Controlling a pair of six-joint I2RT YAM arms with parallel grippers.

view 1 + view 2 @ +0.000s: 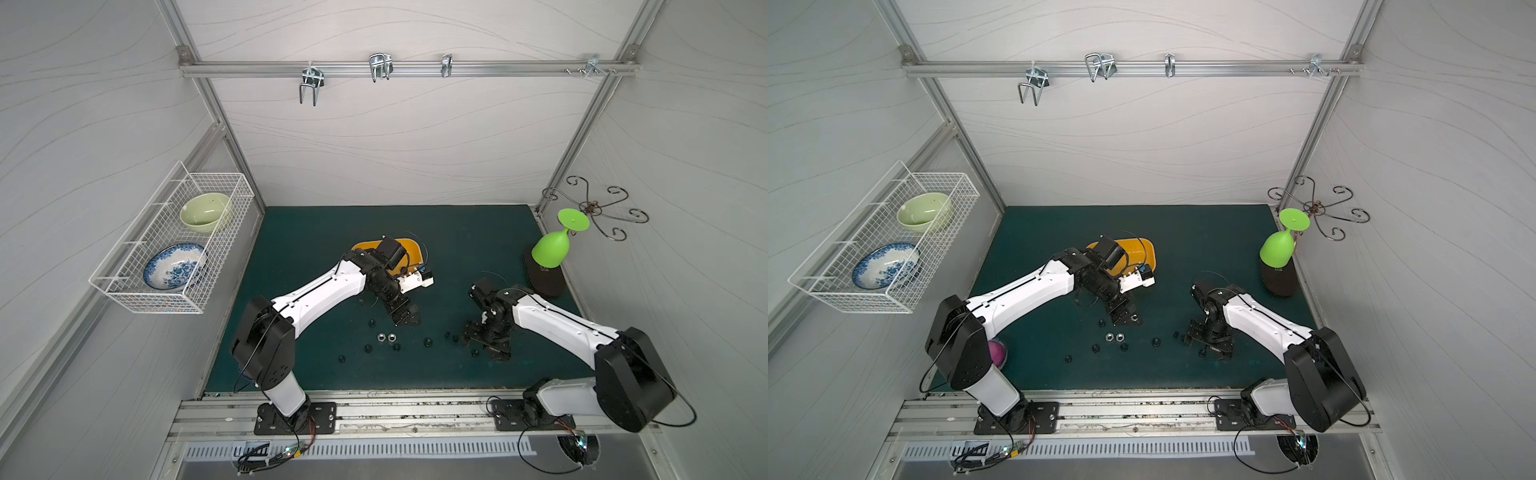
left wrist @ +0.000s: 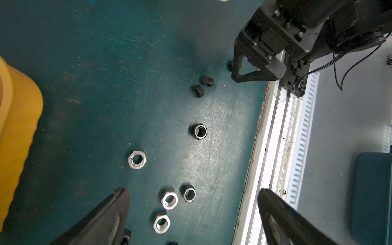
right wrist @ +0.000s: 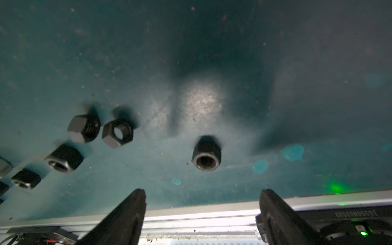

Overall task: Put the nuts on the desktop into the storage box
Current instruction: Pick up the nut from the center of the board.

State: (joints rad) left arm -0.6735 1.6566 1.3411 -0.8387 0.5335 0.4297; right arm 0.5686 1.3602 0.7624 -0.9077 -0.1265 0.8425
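Several small hex nuts lie scattered on the dark teal desktop [image 1: 457, 249] near its front. Two silver nuts [image 1: 385, 337] sit side by side, with black nuts [image 1: 428, 341] around them. The yellow-orange storage box [image 1: 411, 249] stands behind them, partly hidden by the left arm. My left gripper [image 1: 405, 319] hangs open above the silver nuts [image 2: 169, 199] and a black nut [image 2: 198, 131], holding nothing. My right gripper [image 1: 484, 344] is low over the desktop, jaws apart and empty. A single black nut [image 3: 206, 158] lies just ahead of its fingertips [image 3: 140, 195].
A white wire basket [image 1: 137, 286] on the left wall holds a pale green bowl [image 1: 205, 212] and a blue-patterned bowl [image 1: 174, 266]. A green goblet [image 1: 548, 249] leans on a dark stand [image 1: 546, 282] at the right. An aluminium rail [image 1: 395, 409] edges the front.
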